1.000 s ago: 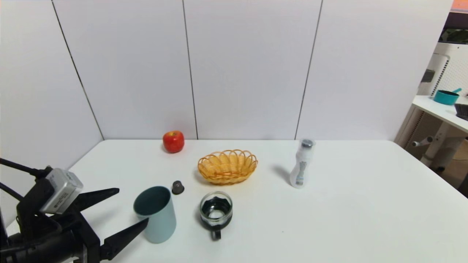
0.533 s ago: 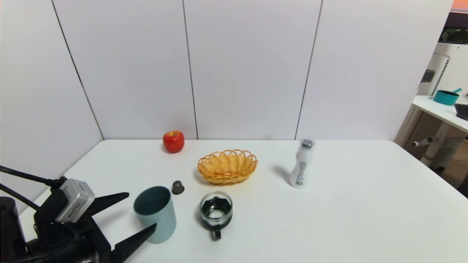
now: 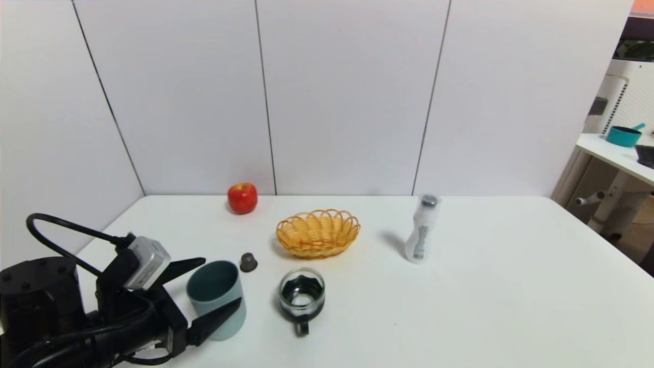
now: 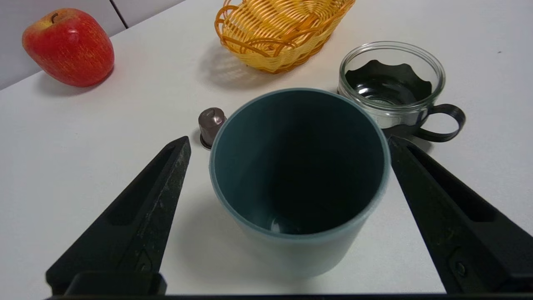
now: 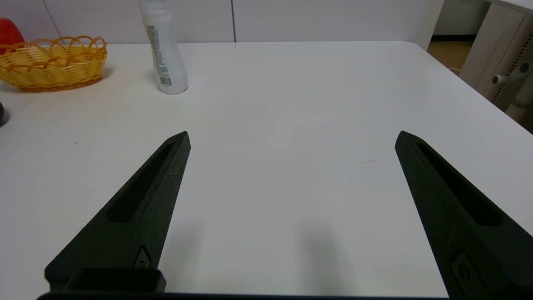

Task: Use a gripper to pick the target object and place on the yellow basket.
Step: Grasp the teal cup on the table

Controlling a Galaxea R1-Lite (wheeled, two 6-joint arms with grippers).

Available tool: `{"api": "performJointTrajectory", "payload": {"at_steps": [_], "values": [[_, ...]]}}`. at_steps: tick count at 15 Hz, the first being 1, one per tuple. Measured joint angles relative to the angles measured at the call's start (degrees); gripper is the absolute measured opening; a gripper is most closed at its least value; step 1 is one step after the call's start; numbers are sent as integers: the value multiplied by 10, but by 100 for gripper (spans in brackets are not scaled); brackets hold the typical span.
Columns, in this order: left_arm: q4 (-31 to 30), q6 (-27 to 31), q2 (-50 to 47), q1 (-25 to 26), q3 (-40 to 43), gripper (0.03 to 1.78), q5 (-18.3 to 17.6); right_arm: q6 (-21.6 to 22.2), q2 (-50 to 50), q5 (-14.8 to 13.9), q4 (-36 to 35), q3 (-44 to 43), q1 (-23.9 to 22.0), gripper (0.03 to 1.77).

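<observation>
Honestly, left gripper (image 4: 287, 143) jaws gape around the teal cup (image 4: 297, 175); closing off-centre could tip it into the glass mug (image 4: 391, 85) beside them

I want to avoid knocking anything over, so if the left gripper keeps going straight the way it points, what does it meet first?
The cup. The open left gripper already has a finger on each side of it, so the cup's wall would reach the palm first. The mug and basket lie beyond, probably out of the line.

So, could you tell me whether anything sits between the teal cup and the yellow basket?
Nothing sits squarely between the teal cup and the yellow basket. A small dark capsule and a glass mug flank that line. The open left gripper straddles the cup unobstructed.
</observation>
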Motion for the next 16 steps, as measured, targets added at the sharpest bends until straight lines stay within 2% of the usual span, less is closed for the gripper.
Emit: {"api": "performJointTrajectory", "payload": {"at_steps": [6, 14, 16], "values": [[-16, -2, 61, -4, -25, 169, 0, 0, 0, 0, 0, 0, 0, 170], [-17, -1, 74, -7, -27, 169, 0, 0, 0, 0, 0, 0, 0, 170], [-17, -1, 75, -7, -27, 136, 0, 0, 0, 0, 0, 0, 0, 170]]}}
